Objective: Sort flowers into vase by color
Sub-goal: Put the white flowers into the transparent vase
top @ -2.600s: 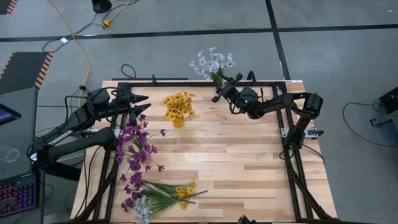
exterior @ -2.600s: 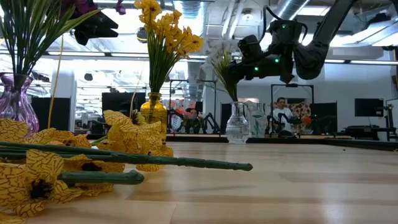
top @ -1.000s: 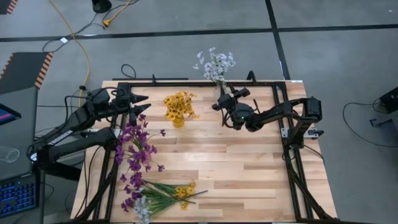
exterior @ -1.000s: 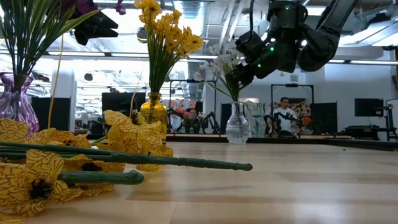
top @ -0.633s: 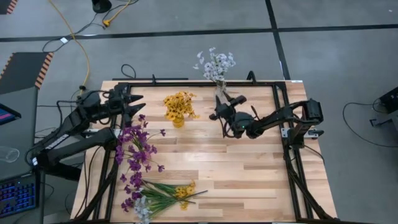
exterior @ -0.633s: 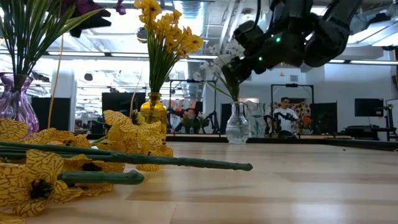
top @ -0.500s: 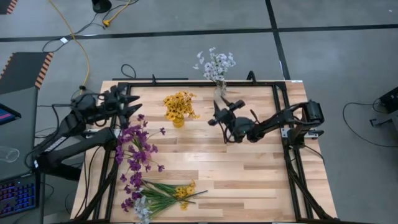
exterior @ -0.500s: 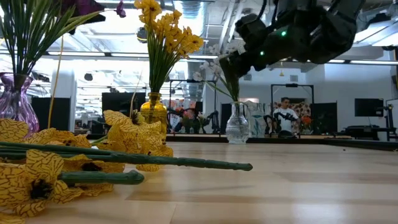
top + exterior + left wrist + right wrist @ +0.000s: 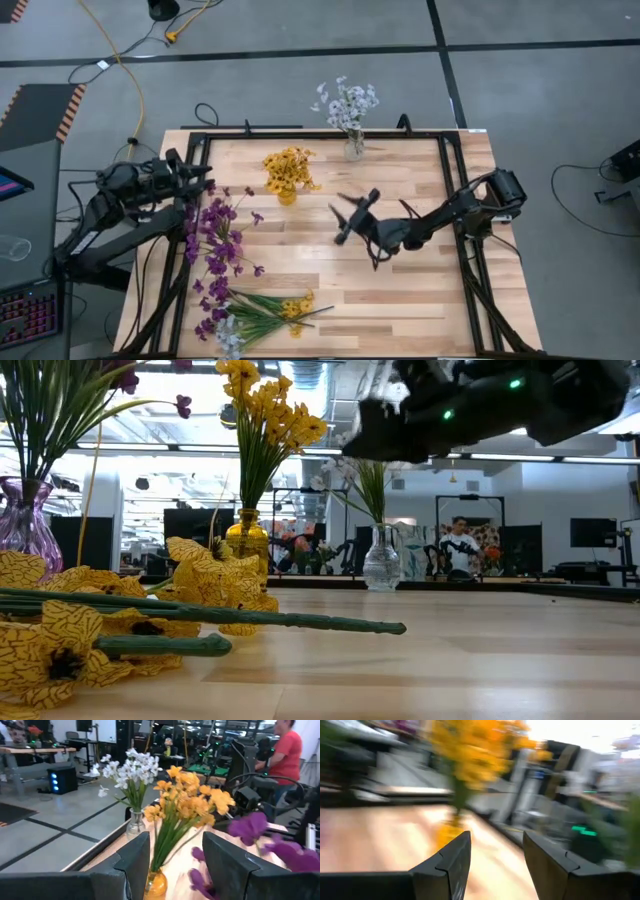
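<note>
Right gripper (image 9: 347,216) spread (empty) above table (image 9: 420,290)

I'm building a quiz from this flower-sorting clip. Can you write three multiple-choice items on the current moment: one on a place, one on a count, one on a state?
1. Where is the right end effector?
A. Over the middle of the table
B. At the white flowers' vase
C. Beside the loose pile

2. How many vases stand on the table?
A. One
B. Two
C. Three

3. What is the right end effector's state?
A. Shut on a white stem
B. Open and empty
C. Shut on a yellow stem

Answers:
1. A: the high view shows it above bare wood, apart from the clear vase.
2. C: the low view shows a purple vase, an amber vase and the clear one.
3. B: its fingers stand apart with nothing between them.
</note>
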`<state>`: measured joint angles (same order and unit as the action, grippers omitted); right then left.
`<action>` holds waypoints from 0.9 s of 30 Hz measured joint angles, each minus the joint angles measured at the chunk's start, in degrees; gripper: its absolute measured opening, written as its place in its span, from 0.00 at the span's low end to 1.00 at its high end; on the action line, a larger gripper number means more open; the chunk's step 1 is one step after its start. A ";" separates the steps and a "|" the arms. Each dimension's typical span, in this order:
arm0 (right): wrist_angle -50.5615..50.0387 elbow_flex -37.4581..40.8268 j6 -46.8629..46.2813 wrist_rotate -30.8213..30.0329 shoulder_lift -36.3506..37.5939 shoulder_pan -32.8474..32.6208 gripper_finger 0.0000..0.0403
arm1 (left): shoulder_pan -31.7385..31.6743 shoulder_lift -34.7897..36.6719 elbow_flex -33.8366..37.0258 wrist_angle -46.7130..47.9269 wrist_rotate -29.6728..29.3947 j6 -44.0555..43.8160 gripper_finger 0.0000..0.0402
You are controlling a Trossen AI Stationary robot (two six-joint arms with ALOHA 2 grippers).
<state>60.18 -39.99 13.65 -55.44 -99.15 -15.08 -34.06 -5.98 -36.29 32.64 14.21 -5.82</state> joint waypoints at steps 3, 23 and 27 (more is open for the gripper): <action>0.15 0.00 -4.46 8.10 0.00 -1.91 0.51 | 0.01 0.60 0.00 1.40 1.58 -0.04 0.42; -36.75 -23.43 -17.49 32.78 -0.63 -8.97 0.51 | -0.01 1.30 0.00 3.91 0.01 0.68 0.42; -40.32 -26.58 -19.63 34.75 -0.61 -9.52 0.51 | -0.01 1.30 0.00 3.93 0.12 0.65 0.42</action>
<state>19.86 -66.57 -5.98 -20.68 -99.77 -24.60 -34.06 -4.69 -36.29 36.57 14.33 -5.18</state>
